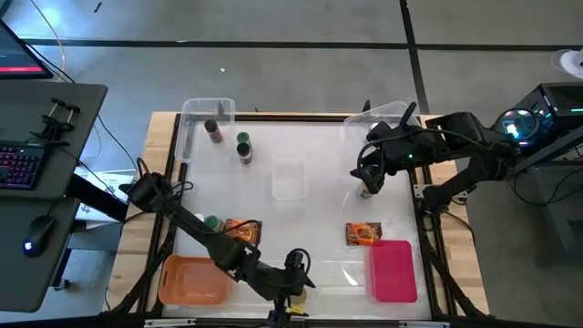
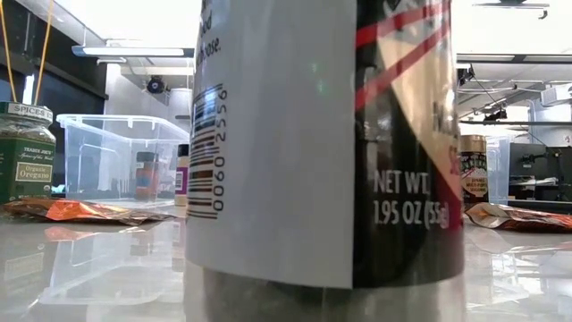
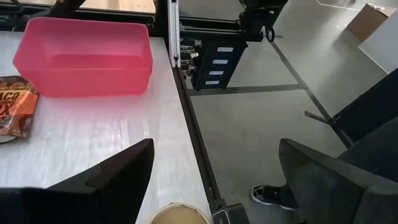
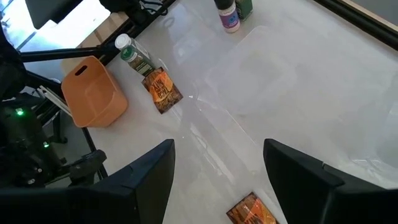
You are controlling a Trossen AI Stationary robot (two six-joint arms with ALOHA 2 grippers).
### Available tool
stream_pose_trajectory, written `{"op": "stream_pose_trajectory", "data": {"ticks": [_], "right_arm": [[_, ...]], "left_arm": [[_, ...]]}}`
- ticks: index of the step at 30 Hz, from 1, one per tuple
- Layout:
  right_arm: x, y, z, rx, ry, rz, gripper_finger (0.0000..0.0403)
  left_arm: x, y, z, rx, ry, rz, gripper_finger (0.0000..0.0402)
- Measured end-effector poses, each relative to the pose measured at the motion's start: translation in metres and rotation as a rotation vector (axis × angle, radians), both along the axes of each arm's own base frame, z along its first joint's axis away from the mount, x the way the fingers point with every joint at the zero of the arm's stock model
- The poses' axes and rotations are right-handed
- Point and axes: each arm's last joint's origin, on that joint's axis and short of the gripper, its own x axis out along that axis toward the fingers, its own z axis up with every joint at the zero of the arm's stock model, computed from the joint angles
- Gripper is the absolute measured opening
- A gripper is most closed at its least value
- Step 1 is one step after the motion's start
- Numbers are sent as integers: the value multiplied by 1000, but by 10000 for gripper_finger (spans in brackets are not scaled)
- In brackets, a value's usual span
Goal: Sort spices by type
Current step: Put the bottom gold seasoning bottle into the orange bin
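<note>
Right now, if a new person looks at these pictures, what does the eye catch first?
Probably the pink tray at the table's front right and the orange tray at the front left. An orange-red foil packet lies just behind the pink one. In the low view a spice jar stands right against the camera and fills most of the picture.

Low view was mostly blocked by one spice jar [image 2: 322, 143], its lid cut off by the edge. Left tool [image 1: 293, 293] sat at frame bottom; tan lid [image 3: 179, 215] under it was clipped.
</note>
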Motion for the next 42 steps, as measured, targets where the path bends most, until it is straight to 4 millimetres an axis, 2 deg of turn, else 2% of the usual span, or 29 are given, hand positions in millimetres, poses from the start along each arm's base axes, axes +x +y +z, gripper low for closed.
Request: {"op": "stream_pose_trajectory", "data": {"ticks": [6, 9, 14, 20, 31, 36, 42], "right_arm": [[0, 0, 0, 0, 2, 0, 240], [0, 0, 0, -1, 2, 0, 240], [0, 0, 0, 0, 2, 0, 240], [0, 0, 0, -1, 6, 0, 240], [0, 0, 0, -1, 6, 0, 240], [0, 0, 0, -1, 7, -1, 240], [0, 0, 0, -1, 6, -1, 240]], "left_arm": [[1, 3, 0, 10, 1, -6, 333], [0, 4, -4, 80, 15, -61, 333], [0, 7, -26, 224, 106, -113, 333], [4, 1, -40, 326, 69, -173, 333], [1, -2, -43, 306, 94, -207, 333], [-4, 1, -58, 334, 141, -210, 333], [-5, 2, -62, 361, 143, -214, 333]]}}
